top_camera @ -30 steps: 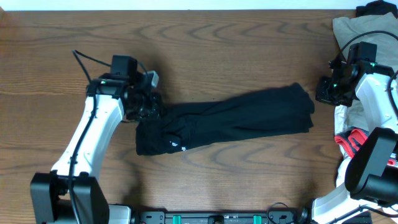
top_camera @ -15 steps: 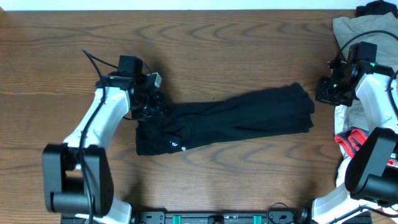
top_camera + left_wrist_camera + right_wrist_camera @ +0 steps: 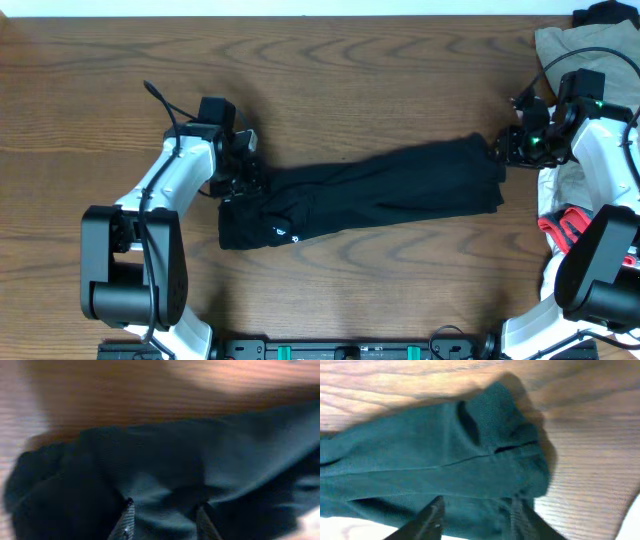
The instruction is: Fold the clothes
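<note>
1. The black garment [image 3: 380,190] lies stretched long on the surface [image 3: 350,80]. One end is near the beige garment [image 3: 575,45] and the rest runs away from it. Its white logo [image 3: 283,237] sits towards the end farthest from the beige garment.
2. The right pincer [image 3: 505,148] hangs over the black end nearest the beige garment, fingers spread and gripping nothing. That end looks stacked in layers with an open slit. A shallow bite could catch only the top layer, so the rest would sag away on lifting.
3. The left pincer [image 3: 243,180] is at the end farthest from the beige garment. Its fingers stand apart over rumpled cloth, with nothing pinched as far as the wrist view shows. If it closed on a wad there, the fold would likely come out lumpy.
4. If the two arms lift unevenly, the long strip could twist or slide instead of doubling over cleanly.
5. The right arm works just beside the beige garment, and a red-and-white item [image 3: 560,225] lies near it. A wide swing could drag either one onto the black cloth.
</note>
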`<state>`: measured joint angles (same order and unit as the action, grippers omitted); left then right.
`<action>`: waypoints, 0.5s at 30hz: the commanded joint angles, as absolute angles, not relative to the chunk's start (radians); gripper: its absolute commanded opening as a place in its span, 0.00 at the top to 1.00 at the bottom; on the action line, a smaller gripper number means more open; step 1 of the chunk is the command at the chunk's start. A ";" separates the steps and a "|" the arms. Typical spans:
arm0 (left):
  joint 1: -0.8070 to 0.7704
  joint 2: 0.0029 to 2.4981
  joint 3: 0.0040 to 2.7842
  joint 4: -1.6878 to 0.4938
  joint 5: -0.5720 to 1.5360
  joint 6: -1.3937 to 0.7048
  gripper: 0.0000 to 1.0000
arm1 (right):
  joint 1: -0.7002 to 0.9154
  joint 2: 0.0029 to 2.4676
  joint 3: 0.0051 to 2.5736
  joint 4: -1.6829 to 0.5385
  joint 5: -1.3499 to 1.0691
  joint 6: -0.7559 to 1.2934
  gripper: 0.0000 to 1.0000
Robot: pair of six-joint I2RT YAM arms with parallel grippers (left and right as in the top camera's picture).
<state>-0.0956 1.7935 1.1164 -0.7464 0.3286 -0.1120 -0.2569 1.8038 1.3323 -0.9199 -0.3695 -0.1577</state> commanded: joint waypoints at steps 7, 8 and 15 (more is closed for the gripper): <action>-0.079 1.813 1.097 -0.693 0.182 -0.144 0.56 | -0.256 1.865 1.327 -0.896 -0.445 -0.149 0.42; -0.079 1.813 1.097 -0.689 0.182 -0.144 0.54 | -0.254 1.876 1.327 -0.889 -0.446 -0.145 0.41; -0.079 1.813 1.097 -0.686 0.182 -0.144 0.51 | -0.237 1.980 1.327 -0.809 -0.445 -0.091 0.44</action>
